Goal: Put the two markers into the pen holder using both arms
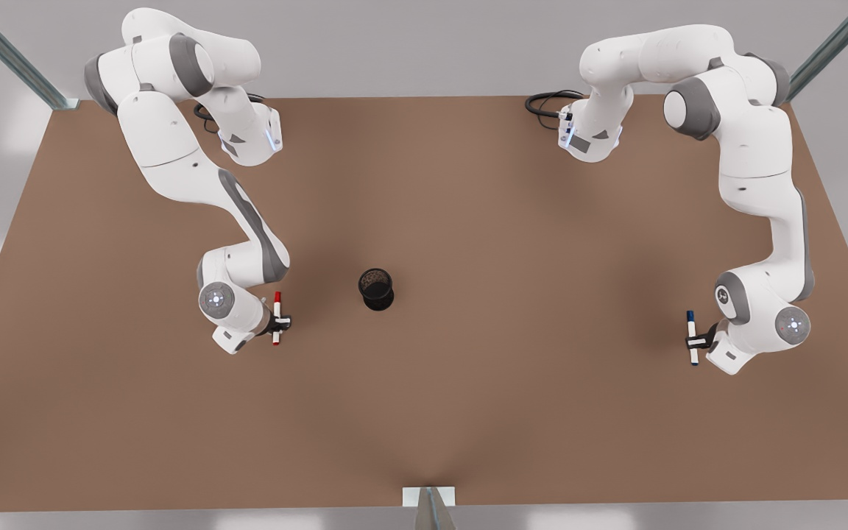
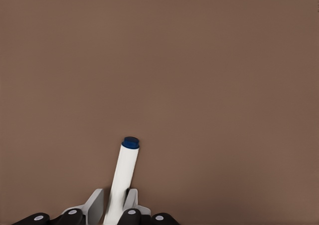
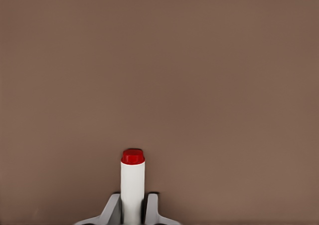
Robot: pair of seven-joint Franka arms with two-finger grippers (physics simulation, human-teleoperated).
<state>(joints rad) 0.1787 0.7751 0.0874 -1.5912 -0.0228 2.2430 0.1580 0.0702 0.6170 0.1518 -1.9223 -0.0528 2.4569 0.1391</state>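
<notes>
My left end effector point(image 1: 695, 340) grips the blue marker point(image 1: 691, 337), my right end effector point(image 1: 281, 322) the red marker point(image 1: 277, 318); both could collide converging on the pen holder point(image 1: 376, 288) at the red marker's 3 o'clock

The pen holder point(image 1: 376, 288) stands mid-table point(image 1: 468, 412) (nearer the marker point(image 1: 277, 318) on the front view's left) between both markers.

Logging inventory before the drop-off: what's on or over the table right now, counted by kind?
Markers: 2, the red-capped marker in the right gripper, the blue-capped marker in the left gripper
Pen holder: 1, nothing in it
Total: 3
</notes>
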